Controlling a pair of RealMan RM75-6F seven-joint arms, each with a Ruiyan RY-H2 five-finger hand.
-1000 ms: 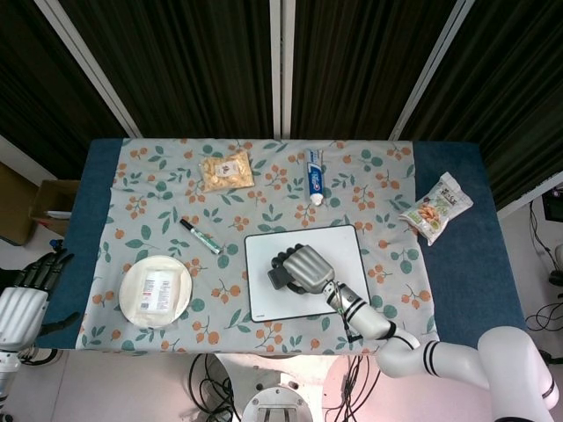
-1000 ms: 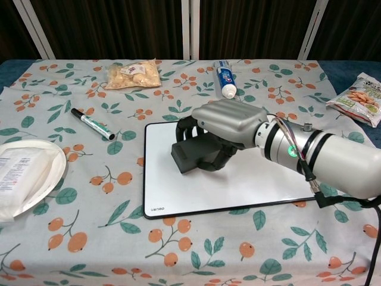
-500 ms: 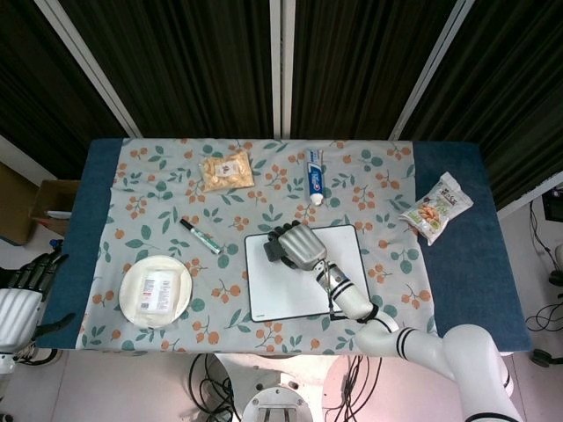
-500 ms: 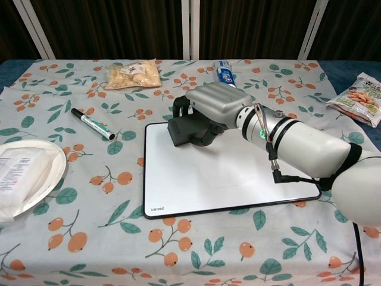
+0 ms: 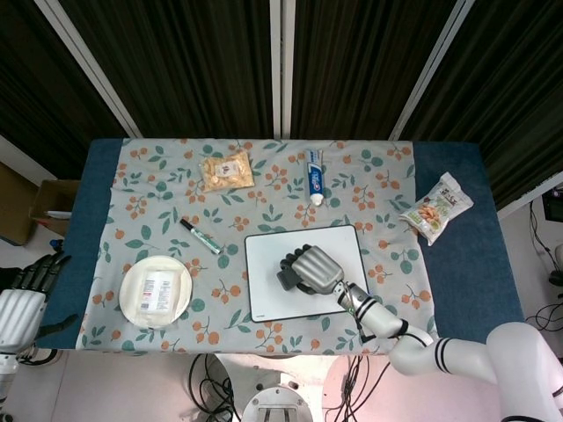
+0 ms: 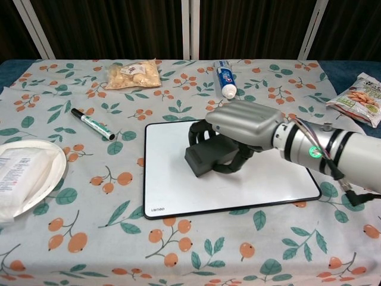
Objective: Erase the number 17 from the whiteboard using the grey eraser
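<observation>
1. Grey eraser (image 6: pixel 209 158): dark grey block, pressed flat on the whiteboard near its middle, slightly toward the left half; mostly covered from above in the head view (image 5: pixel 288 277).
2. Whiteboard (image 6: pixel 172 190): white panel with dark rim, lying flat on the tablecloth at the near centre of the table; its visible surface is blank white in both views (image 5: pixel 264 299).
3. Right hand (image 6: pixel 241 128): silver-backed, palm down over the eraser, fingers curled around the block and gripping it against the board; forearm runs off to the right edge. Same hand in the head view (image 5: pixel 310 268).
4. Left hand (image 5: pixel 35 272): dark fingers, seen only at the lower left edge of the head view, off the table; holds nothing, fingers spread apart.
5. Marker (image 6: pixel 92 124): black, capped, lying on the cloth to the left of the board, apart from it.
6. Plate (image 6: pixel 50 179): white, at the left edge, carrying a flat white packet (image 6: pixel 15 173).
7. Toothpaste tube (image 6: pixel 225 79): beyond the board's far edge, lying flat.
8. Bag of pale snacks (image 6: pixel 132 74): far left-centre of the cloth.
9. Snack packet (image 6: pixel 360 97): far right, on the blue table surface off the cloth.
10. Tablecloth (image 6: pixel 119 250): pale, printed with leaves and orange fruit.
</observation>
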